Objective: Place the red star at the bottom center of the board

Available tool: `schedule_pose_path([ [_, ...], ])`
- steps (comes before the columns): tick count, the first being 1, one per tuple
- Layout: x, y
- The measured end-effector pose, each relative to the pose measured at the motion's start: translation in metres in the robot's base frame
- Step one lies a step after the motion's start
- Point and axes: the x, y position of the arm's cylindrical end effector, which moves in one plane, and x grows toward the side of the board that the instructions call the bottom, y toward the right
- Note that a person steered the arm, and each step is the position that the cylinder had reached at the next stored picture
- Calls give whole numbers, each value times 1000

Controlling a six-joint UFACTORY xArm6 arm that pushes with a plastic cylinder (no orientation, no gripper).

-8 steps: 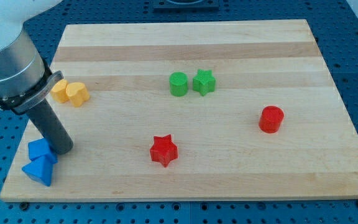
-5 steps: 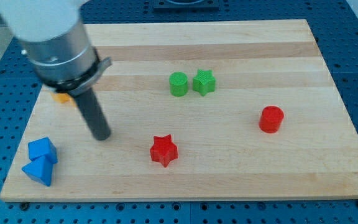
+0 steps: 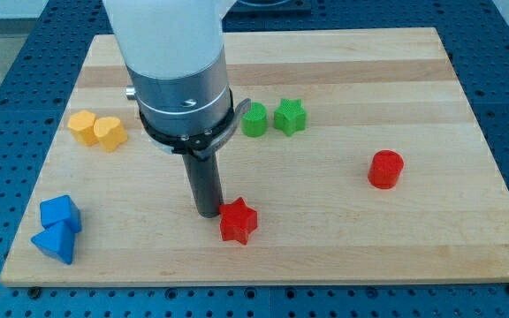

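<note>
The red star (image 3: 238, 221) lies on the wooden board (image 3: 325, 256), left of centre and near the view's bottom edge. My tip (image 3: 208, 212) stands right against the star's upper left side, touching it or nearly so. The arm's grey and white body rises above the rod and covers the board's upper left middle.
A green cylinder (image 3: 254, 119) and a green star (image 3: 290, 116) sit side by side above centre. A red cylinder (image 3: 385, 169) is at the right. Two yellow blocks (image 3: 97, 131) are at the left. Two blue blocks (image 3: 57, 229) sit at the bottom left corner.
My tip has moved from the blue blocks at the left across to the red star's upper left side. The star has shifted slightly right and down.
</note>
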Motion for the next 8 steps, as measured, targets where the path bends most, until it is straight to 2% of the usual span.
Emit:
schedule_pose_path([
  [3, -4, 58],
  [7, 7, 68],
  [8, -23, 70],
])
